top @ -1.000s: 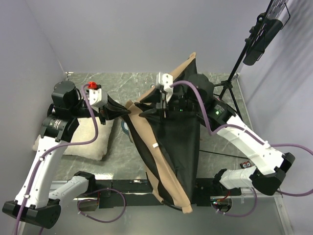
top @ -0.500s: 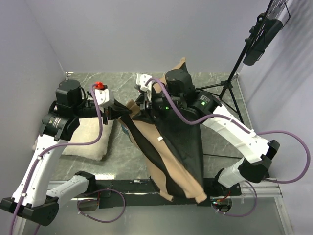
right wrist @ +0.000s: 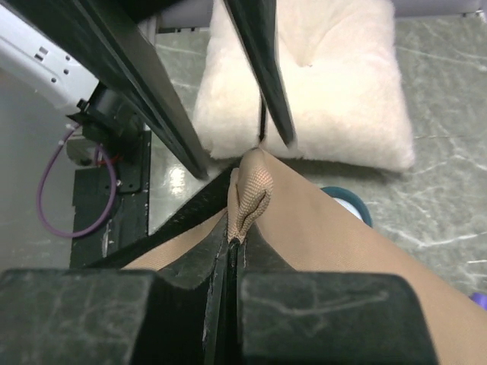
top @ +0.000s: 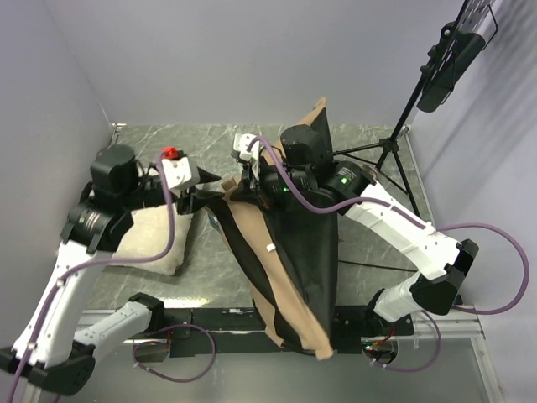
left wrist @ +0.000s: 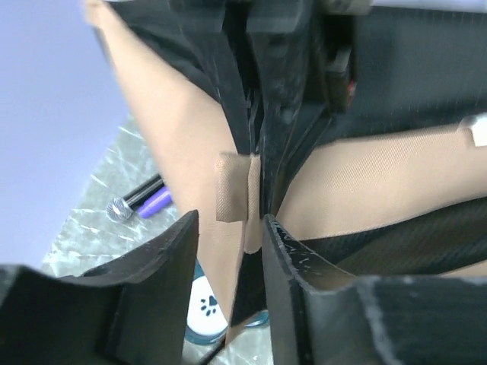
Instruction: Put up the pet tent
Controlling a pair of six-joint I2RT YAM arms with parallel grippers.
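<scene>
The pet tent [top: 294, 252] hangs collapsed in the middle of the table, a long fold of tan and black fabric running from the back wall to the front rail. My right gripper [top: 250, 183] is shut on a tan webbing loop [right wrist: 247, 194] at the tent's upper left edge, and the right wrist view shows the jaws [right wrist: 234, 251] pressed together on it. Just left of it, my left gripper [top: 208, 186] is open. In the left wrist view its fingers [left wrist: 176, 251] stand apart, with tan fabric and a webbing tab [left wrist: 232, 198] hanging beyond the gap.
A cream pillow [top: 151, 239] lies on the marble table under the left arm. A teal bowl [left wrist: 204, 304] with a paw print sits below the tent's edge, and a purple pen [left wrist: 148, 201] lies behind it. A tripod [top: 377, 151] stands at the back right.
My left gripper has opened and let go of the tent's fabric. My right gripper moved down a little and shut on the webbing loop. The tent's lower end shifted slightly.
</scene>
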